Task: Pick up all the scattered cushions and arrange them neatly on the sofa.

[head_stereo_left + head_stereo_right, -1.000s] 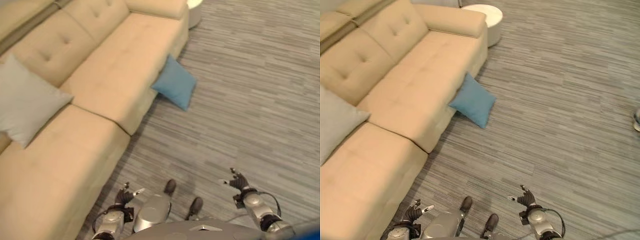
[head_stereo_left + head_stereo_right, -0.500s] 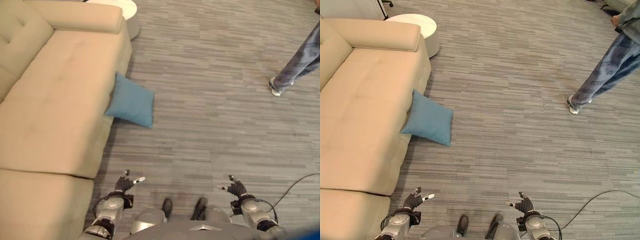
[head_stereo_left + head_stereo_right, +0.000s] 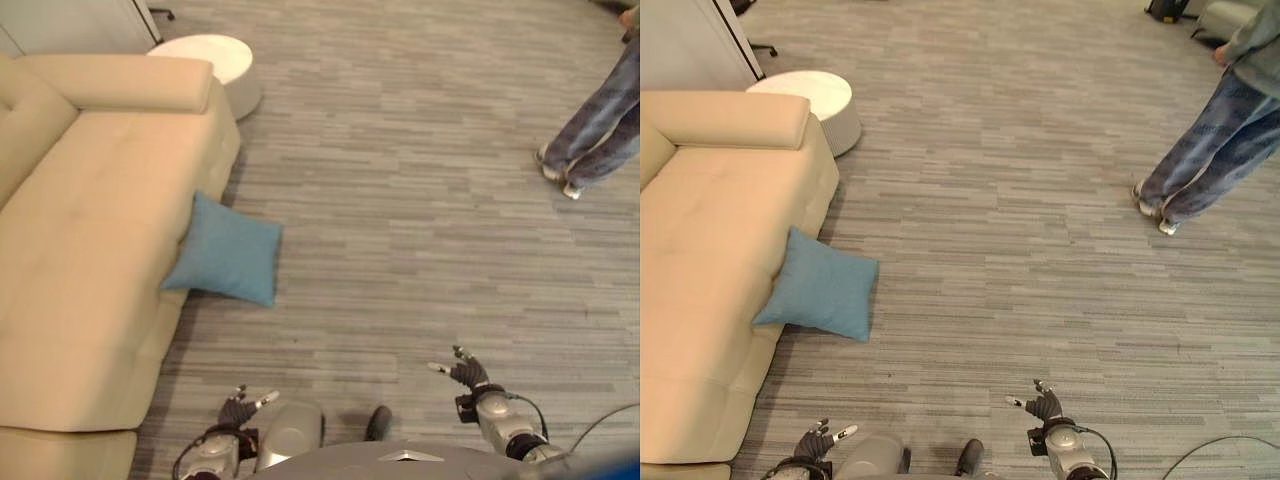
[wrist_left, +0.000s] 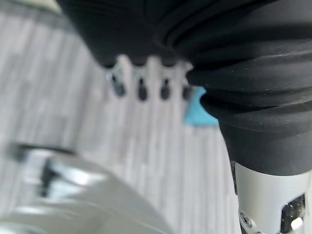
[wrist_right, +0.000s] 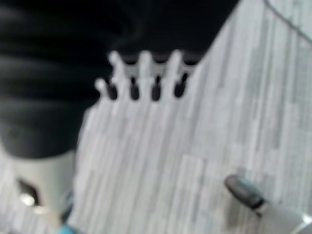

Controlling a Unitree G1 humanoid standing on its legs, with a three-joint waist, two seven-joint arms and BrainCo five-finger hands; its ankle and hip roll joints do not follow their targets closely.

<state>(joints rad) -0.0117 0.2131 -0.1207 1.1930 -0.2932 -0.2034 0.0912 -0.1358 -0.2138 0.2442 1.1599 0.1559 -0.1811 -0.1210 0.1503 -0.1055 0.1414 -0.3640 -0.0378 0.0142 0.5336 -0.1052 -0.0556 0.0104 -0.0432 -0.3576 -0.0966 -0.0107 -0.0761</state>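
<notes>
The cushion (image 3: 226,253), left of centre against the sofa (image 3: 80,240), looks soft and light; it should be gripped at a corner. Both hands (image 3: 237,409) (image 3: 466,372) are held open and empty.

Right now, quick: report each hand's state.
Left hand: open, fingers relaxed, holding nothing.
Right hand: open, fingers spread, holding nothing.
</notes>
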